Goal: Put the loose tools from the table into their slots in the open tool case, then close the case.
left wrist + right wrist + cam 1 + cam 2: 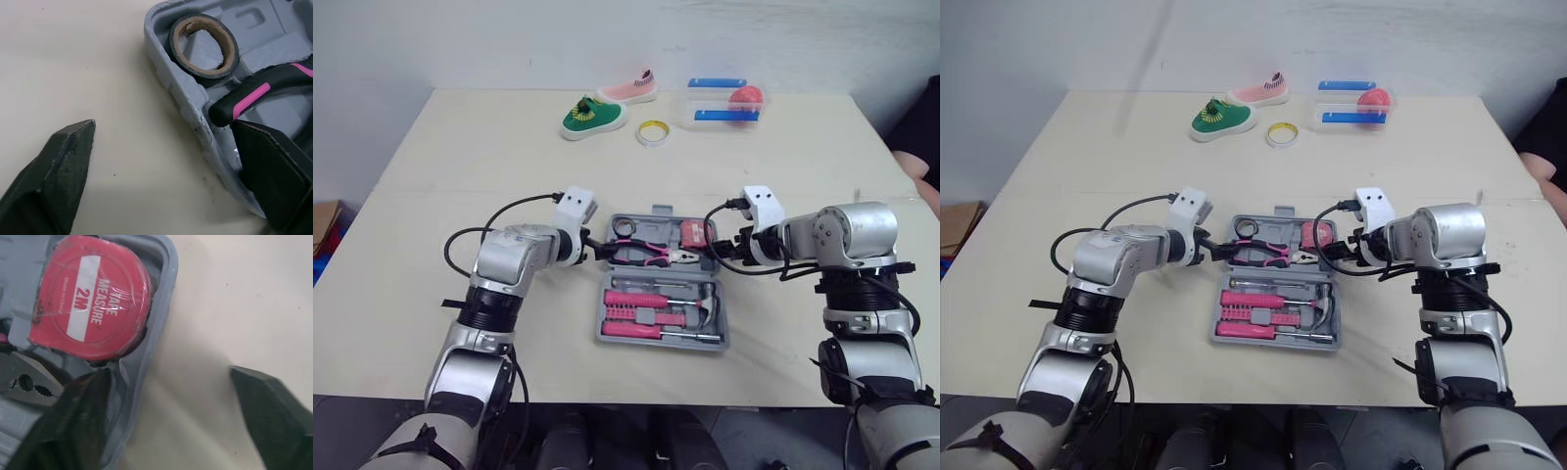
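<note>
This looks like a robot test room. A plain worktop [431, 245] sits before a bare wall [509, 39], carrying unrelated props: a green shoe [592, 117], tape [653, 131], a tool case [658, 227].

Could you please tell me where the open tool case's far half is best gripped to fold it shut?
Grip the grey plastic tool case's far half by its short side walls, one gripper from each side: the thin rim fits between open fingers, as left gripper and right gripper straddle it.

Grey tool case [188, 105], pink-and-black pliers [644, 255], red tape measure [90, 313], black tape roll [204, 46].
</note>
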### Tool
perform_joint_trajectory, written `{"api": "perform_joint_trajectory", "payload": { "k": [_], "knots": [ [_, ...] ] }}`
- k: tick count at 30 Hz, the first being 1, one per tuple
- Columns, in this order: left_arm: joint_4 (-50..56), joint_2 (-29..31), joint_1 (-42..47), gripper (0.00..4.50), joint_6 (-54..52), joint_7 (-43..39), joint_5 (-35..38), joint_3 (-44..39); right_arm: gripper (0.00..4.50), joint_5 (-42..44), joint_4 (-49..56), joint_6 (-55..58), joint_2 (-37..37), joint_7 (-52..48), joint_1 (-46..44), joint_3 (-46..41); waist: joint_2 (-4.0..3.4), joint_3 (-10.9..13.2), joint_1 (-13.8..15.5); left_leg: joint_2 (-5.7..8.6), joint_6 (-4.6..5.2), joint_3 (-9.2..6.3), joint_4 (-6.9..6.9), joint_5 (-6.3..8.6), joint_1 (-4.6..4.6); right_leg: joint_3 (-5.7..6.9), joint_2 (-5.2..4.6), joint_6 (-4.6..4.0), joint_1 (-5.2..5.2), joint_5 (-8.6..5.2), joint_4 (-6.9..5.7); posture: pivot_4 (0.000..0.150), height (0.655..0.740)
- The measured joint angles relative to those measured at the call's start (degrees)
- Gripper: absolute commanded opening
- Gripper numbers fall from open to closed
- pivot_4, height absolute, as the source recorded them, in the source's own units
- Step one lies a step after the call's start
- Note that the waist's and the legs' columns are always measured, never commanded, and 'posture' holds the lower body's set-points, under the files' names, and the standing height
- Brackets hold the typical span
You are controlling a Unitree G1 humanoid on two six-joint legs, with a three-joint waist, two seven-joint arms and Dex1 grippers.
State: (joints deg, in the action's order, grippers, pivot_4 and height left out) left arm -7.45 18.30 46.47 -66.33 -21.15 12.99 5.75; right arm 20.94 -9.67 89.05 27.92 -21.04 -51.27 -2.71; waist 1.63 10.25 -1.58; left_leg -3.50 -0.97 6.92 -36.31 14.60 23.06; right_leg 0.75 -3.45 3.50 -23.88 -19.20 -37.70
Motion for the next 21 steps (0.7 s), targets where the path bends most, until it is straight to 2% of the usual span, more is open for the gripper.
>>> {"api": "perform_joint_trajectory", "payload": {
  "k": [3,4,5,6,8,14,21],
  "knots": [
    [0.05,-1.14,0.12,1.77,-0.82,-0.54,0.41,-0.10,0.62,0.76,0.63,1.33,-1.12,-0.22,0.01,-0.96,0.00,0.00,0.02,0.00,0.00,-0.01,0.00,0.00,0.00,0.02,0.00,0.00,0.01,0.00,0.01,0.150,0.7400],
    [0.12,-1.48,0.12,1.42,-1.03,-0.70,0.59,-0.18,0.24,1.03,0.63,1.65,-1.49,-0.18,0.01,-1.65,0.00,0.00,0.02,0.00,0.00,-0.01,-0.01,0.00,0.00,0.03,0.00,0.00,0.02,0.00,0.01,0.150,0.7400],
    [0.28,-1.71,0.12,0.92,-1.38,-0.84,0.77,-0.16,0.00,1.13,0.55,2.13,-1.78,-0.15,0.01,-2.47,0.00,0.00,0.02,0.00,0.00,-0.02,-0.03,0.00,0.00,0.03,-0.01,0.00,0.04,0.00,0.01,0.150,0.7400],
    [0.36,-1.93,0.10,0.47,-1.93,-0.68,0.99,-0.67,0.00,1.38,0.45,2.60,-1.84,-0.13,0.02,-3.29,0.00,0.00,-0.02,0.01,0.00,-0.01,-0.03,0.00,-0.01,0.03,-0.02,0.01,0.04,0.00,0.00,0.150,0.7400],
    [0.37,-2.21,0.07,0.13,-2.61,-0.18,1.02,-1.90,0.00,1.72,0.44,3.16,-2.72,0.27,0.05,-4.91,0.00,0.00,-0.07,0.01,0.00,-0.02,-0.02,0.00,-0.08,0.02,-0.01,0.01,0.07,0.00,-0.01,0.150,0.7400],
    [0.19,-6.16,-2.24,0.00,-1.23,1.15,2.58,-10.32,0.00,2.41,4.99,-0.65,-4.35,-0.46,3.87,-8.83,0.00,0.00,-0.27,-0.04,-0.07,-0.02,0.08,-0.04,-0.07,0.02,0.07,0.00,0.02,0.00,-0.02,0.150,0.7400],
    [0.58,-5.33,-6.21,0.00,7.11,-3.10,5.31,-12.21,0.00,-0.12,15.58,-28.50,2.64,-8.29,17.80,0.03,0.01,0.01,-0.03,0.07,-0.03,0.05,0.06,-0.03,0.00,-0.02,0.04,0.24,0.05,0.13,0.19,0.150,0.7400]
  ]
}}
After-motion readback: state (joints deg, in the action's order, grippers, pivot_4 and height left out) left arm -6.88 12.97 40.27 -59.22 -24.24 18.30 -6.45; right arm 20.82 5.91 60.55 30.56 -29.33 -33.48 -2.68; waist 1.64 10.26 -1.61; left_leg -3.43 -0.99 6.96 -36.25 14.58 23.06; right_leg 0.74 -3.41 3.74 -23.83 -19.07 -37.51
